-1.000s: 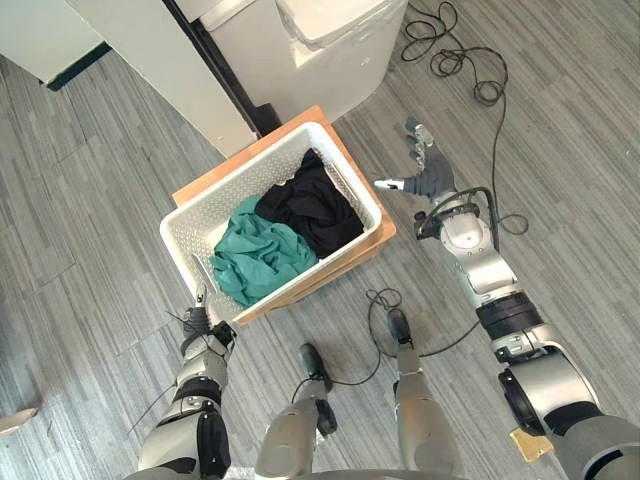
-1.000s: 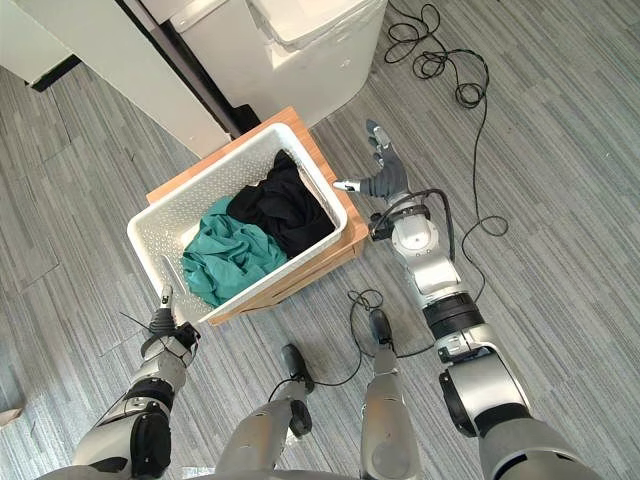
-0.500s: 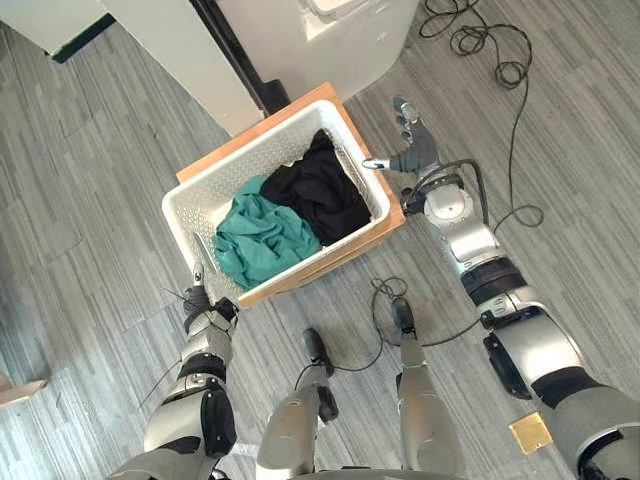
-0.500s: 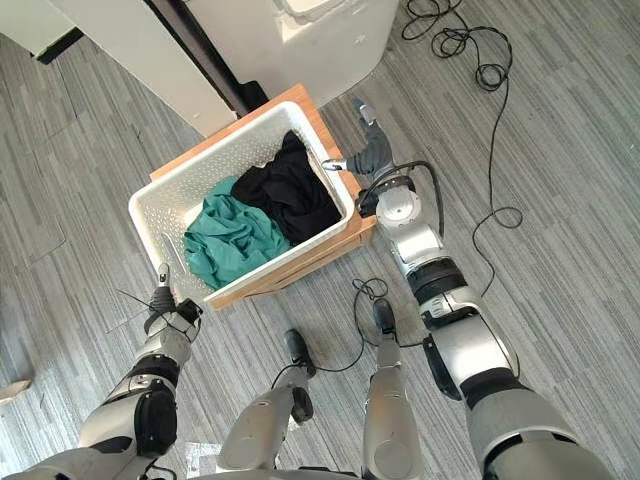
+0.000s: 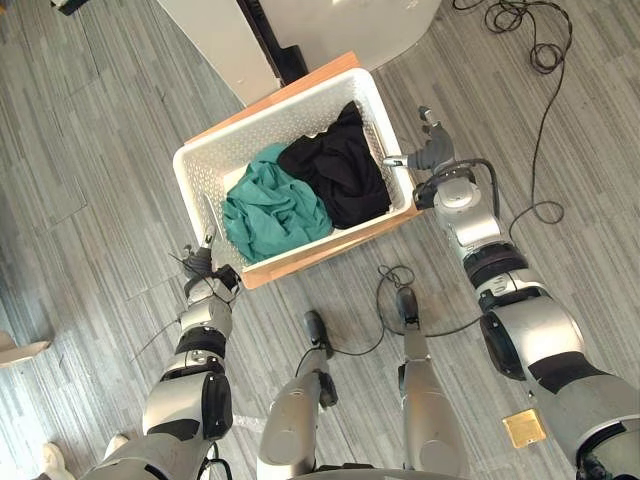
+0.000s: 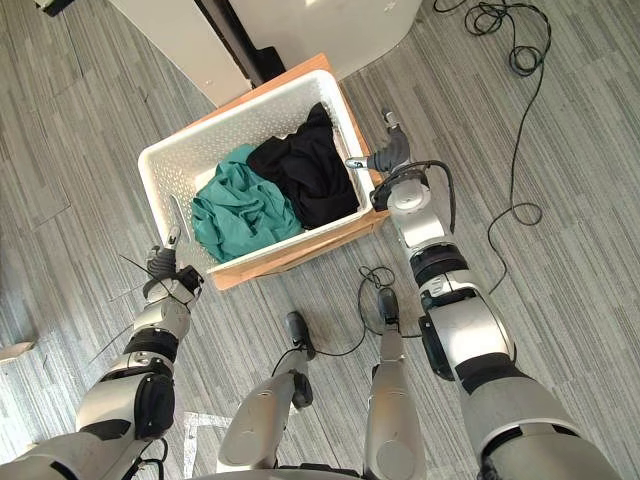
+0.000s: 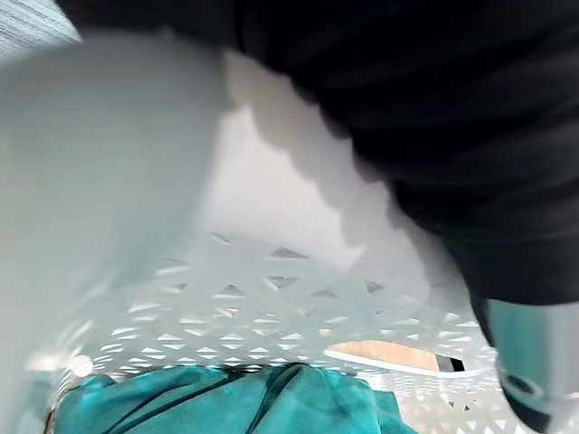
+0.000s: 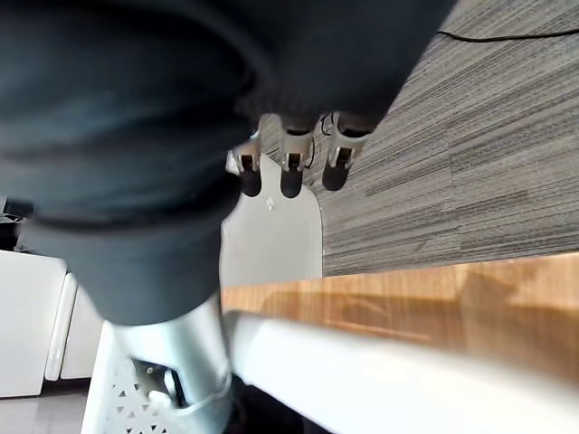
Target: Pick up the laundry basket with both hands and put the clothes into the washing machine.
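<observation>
Probably light but stiff, the laundry basket [image 5: 215, 180] of soft clothes [image 5: 330, 180] sits between the left hand [image 5: 203, 268] and right hand [image 5: 432, 158], both straight-fingered beside its end rims, which look the surest places to grip.

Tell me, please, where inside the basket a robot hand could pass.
In the basket, bare bottom shows at the left end, between the wall and the teal cloth. The black cloth crowds the end by the right robot hand.
</observation>
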